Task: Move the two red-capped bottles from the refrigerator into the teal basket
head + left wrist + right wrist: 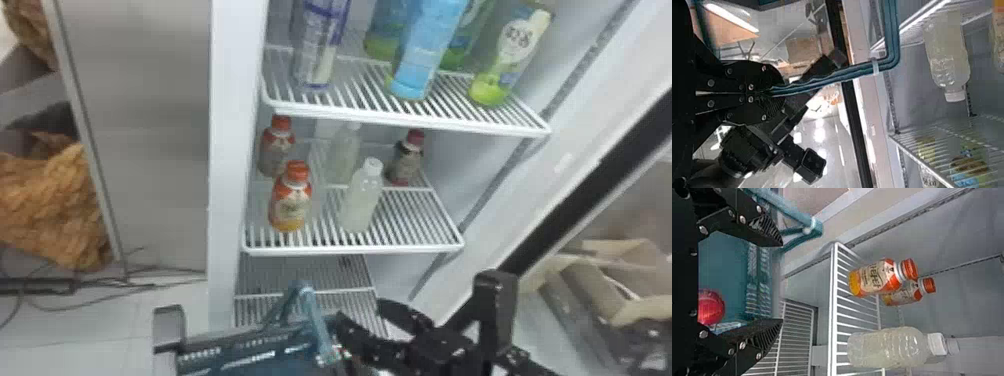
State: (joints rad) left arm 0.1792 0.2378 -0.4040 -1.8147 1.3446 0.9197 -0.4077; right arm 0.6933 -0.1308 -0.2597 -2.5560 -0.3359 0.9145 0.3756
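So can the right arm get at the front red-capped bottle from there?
Probably yes: the right gripper is open and nothing stands before the bottle, though it likely must rise above the shelf's front rail and clear the basket handle.

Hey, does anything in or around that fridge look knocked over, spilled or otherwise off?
Nothing inside looks tipped or spilled; the red-capped bottles stand upright on their shelf. Only the loose cables straggling across the floor beside the fridge look untidy.
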